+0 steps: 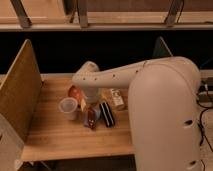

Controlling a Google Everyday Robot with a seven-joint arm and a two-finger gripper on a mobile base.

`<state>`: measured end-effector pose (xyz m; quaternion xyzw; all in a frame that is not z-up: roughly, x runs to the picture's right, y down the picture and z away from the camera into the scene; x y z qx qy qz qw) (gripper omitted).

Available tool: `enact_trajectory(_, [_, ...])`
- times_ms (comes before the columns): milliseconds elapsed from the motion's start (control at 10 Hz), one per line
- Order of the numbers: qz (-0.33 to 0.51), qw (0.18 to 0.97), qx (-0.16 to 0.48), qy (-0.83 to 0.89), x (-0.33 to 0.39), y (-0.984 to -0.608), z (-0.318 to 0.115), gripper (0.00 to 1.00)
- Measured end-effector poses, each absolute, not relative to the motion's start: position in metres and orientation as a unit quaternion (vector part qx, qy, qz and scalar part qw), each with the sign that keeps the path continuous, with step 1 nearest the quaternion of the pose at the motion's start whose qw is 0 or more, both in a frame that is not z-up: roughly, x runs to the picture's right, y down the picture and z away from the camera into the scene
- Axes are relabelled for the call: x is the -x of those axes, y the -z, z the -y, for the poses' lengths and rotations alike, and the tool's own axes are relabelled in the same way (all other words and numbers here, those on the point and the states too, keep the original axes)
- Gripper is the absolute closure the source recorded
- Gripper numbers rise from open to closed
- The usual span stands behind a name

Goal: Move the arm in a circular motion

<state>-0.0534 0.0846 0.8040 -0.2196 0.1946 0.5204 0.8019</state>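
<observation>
As your arm [155,100] looked heavy and rigid, needing no grasp, its gripper [91,105] hung above the table [60,140], cup [68,107] at nine o'clock; its state could not be told.

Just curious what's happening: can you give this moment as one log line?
arm stretched over wooden table | claw low above table, beside plastic cup and snack packets

So the arm [150,95] fills the right of the view, fat shoulder segment up front, forearm reaching left, then the wrist bends straight down. Gripper [90,106] hangs under it, left of centre, mostly hidden.
</observation>
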Motion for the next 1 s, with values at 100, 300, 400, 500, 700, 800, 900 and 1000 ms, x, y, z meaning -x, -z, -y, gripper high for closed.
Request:
enact_trajectory(100, [-0.192,0.803,0.209,-0.524,0.050,-0.799,-0.075,0.20])
enact_trajectory(300, [-0.172,0.799,0.183,-0.546,0.037,-0.779,-0.044,0.20])
enact_trajectory(400, [-0.154,0.795,0.167,-0.562,0.031,-0.767,-0.027,0.20])
enact_trajectory(500, [-0.146,0.793,0.160,-0.569,0.027,-0.761,-0.018,0.20])
enact_trajectory(700, [-0.143,0.794,0.160,-0.568,0.030,-0.760,-0.018,0.20])
enact_trajectory(800, [-0.143,0.795,0.163,-0.567,0.033,-0.761,-0.020,0.20])
enact_trajectory(900, [-0.147,0.792,0.165,-0.568,0.031,-0.764,-0.023,0.20])
enact_trajectory(1000, [-0.161,0.788,0.166,-0.571,0.024,-0.775,-0.027,0.20])
